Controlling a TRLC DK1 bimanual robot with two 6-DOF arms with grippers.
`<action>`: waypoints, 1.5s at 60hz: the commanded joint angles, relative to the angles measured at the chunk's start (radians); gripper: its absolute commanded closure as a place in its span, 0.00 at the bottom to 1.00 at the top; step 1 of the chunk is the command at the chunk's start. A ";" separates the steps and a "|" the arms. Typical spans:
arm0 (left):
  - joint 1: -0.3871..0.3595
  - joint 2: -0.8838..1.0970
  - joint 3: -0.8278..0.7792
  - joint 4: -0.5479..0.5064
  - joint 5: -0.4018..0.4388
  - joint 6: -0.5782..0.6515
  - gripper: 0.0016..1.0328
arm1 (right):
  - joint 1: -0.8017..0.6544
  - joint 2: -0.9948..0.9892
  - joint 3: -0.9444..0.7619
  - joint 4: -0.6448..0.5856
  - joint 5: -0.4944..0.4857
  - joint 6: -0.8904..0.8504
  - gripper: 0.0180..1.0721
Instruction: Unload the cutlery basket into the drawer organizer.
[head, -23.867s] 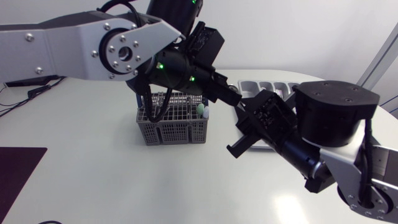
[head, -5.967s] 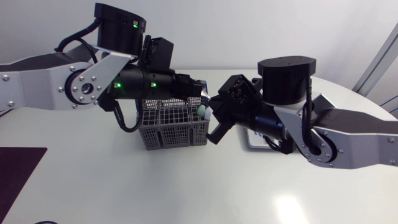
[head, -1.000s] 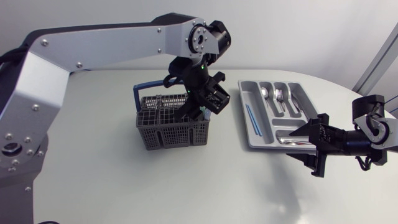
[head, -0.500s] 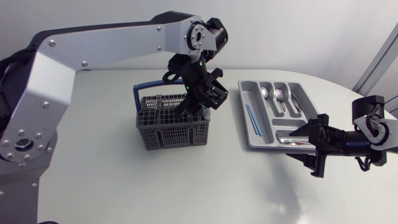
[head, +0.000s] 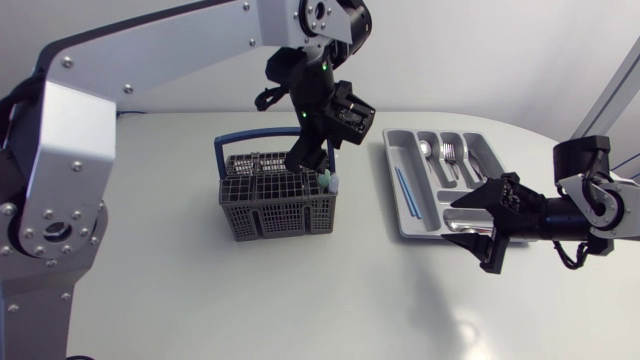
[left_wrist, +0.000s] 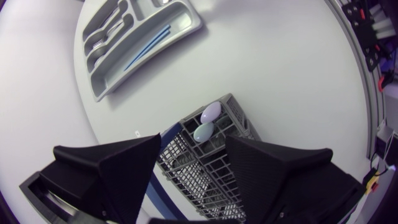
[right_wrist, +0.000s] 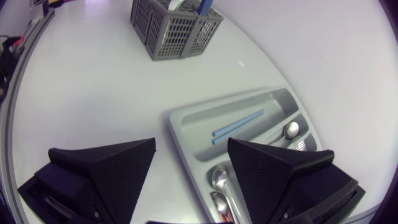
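The grey cutlery basket with a blue handle stands mid-table. A mint spoon head and a lilac one stick out of its right corner. My left gripper hangs open just above the basket, nothing between its fingers; in the left wrist view the gripper looks down on the basket and both spoon heads. The grey organizer lies to the right, holding blue sticks, spoons and forks. My right gripper is open at the organizer's near edge, empty.
In the right wrist view the organizer lies ahead of the open gripper, with the blue sticks and metal spoons in it; the basket stands farther off. White tabletop surrounds both containers.
My left gripper has come down toward the basket and spread its fingers wider. My right gripper has shifted a good way toward the organizer.
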 joint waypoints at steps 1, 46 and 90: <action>0.009 -0.016 0.007 -0.039 0.034 -0.117 0.12 | 0.069 -0.035 0.038 0.012 0.011 0.180 0.20; 0.083 -0.455 -0.689 0.490 0.146 -0.582 0.05 | 0.482 0.267 0.431 -0.011 0.096 0.979 0.41; 0.134 -0.605 -0.873 0.559 0.147 -0.607 0.05 | 0.603 0.402 0.627 -0.183 0.209 1.087 0.85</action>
